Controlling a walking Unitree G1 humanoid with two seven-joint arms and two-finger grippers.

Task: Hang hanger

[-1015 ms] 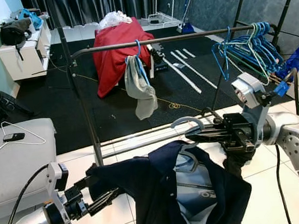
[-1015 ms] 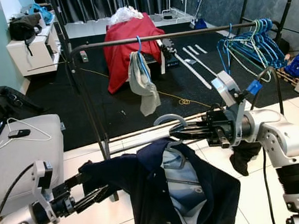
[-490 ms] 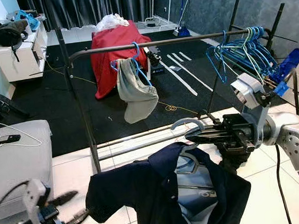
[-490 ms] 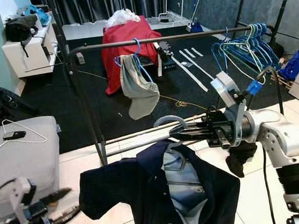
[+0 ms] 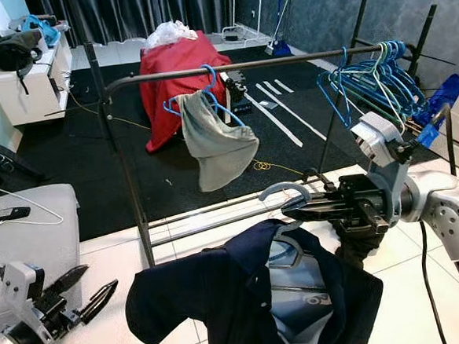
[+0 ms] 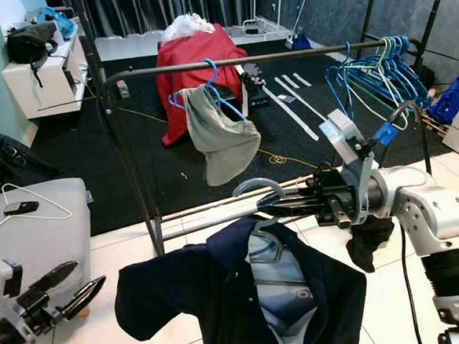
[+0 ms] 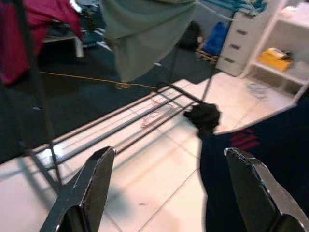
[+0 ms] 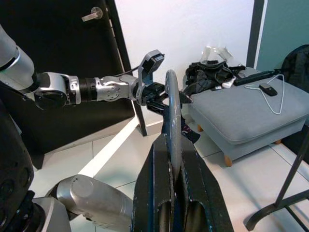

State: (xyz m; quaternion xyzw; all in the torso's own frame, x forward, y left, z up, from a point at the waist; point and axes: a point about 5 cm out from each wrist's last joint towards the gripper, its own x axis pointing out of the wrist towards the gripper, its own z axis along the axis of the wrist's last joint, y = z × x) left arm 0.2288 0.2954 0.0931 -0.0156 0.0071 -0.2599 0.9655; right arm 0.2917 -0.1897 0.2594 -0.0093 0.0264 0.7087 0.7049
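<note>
Navy shirt (image 5: 254, 304) is pretty heavy on that grey hanger (image 5: 286, 195), so it could easily slide off one shoulder or drag the hook crooked on the way up to the rack's top rail (image 5: 230, 66). The right gripper (image 5: 295, 208) is clamped tight on the hanger's hook, shirt dangling right below it. The left gripper (image 5: 84, 288) sits spread wide, empty, low by the ottoman's (image 5: 22, 241) front edge.

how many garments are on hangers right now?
2. A grey garment hangs from a blue hanger on the rack rail; a navy shirt sits on the grey hanger gripped by the right gripper.
</note>
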